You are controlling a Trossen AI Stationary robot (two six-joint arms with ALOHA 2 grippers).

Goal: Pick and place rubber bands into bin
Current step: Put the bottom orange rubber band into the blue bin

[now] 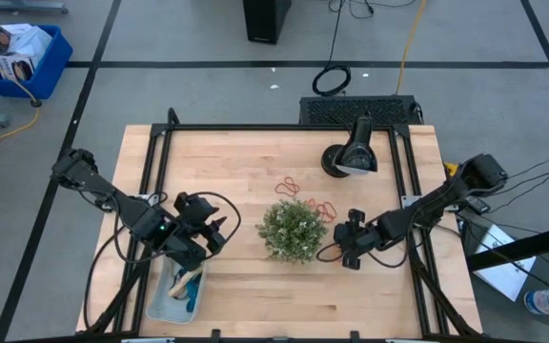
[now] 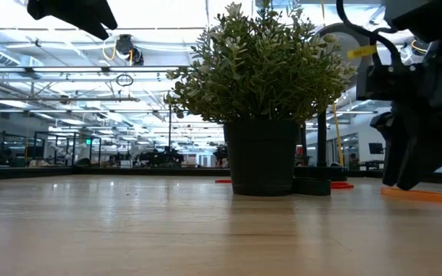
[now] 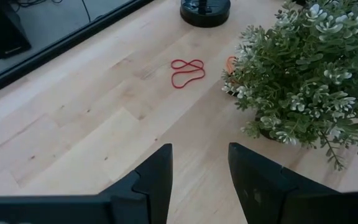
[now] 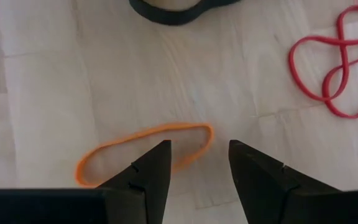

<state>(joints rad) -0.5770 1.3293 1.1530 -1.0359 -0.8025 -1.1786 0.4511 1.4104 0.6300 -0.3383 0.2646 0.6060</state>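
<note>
Several rubber bands lie flat on the wooden table: an orange one [image 4: 145, 152] near the plant's pot, a red twisted one [image 4: 337, 68] beside it, and another red one [image 3: 187, 71] farther back. My right gripper [image 4: 197, 168] is open, pointing steeply down, its fingertips just above the orange band's near side [image 2: 420, 195]. My left gripper [image 3: 197, 168] hangs open and empty, left of the plant [image 1: 294, 229] and just beyond the far end of the pale-blue bin [image 1: 160, 303], which holds a few bands.
The potted plant [image 2: 263, 165] stands mid-table between the two arms. A black round-based object [image 1: 351, 157] sits at the back right. Bare wood lies left of the plant and along the near edge. A black frame borders the table.
</note>
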